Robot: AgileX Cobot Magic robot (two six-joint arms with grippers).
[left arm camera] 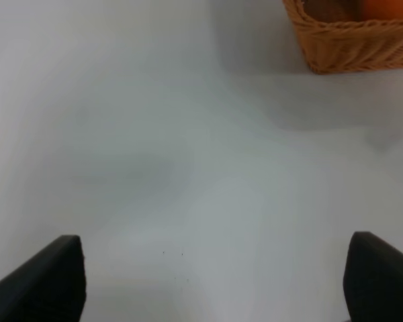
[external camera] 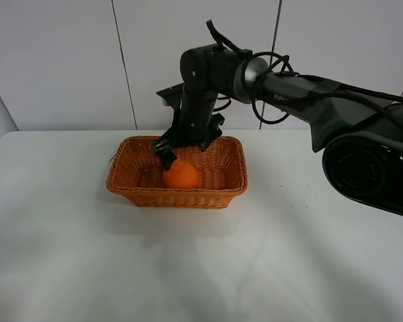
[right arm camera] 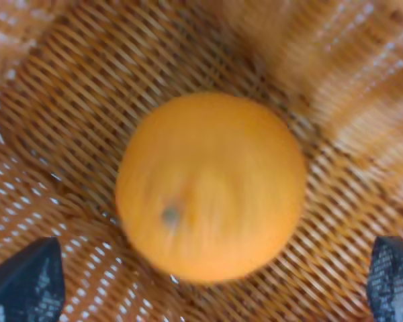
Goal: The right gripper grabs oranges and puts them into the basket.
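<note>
Orange (right arm camera: 210, 186) was sitting on the basket (external camera: 178, 194) floor; right gripper (external camera: 181, 149) hung over it, fingers spread, clear of it. Looked done bar retracting the arm.

The orange (right arm camera: 211, 188) lies on the woven floor of the basket (right arm camera: 74, 100), slightly blurred, with its small grey stem spot (right arm camera: 170, 215) facing the camera. The right gripper (right arm camera: 208, 282) has its two dark fingertips (right arm camera: 23, 285) spread wide apart, one on either side of the fruit and not touching it.
</note>
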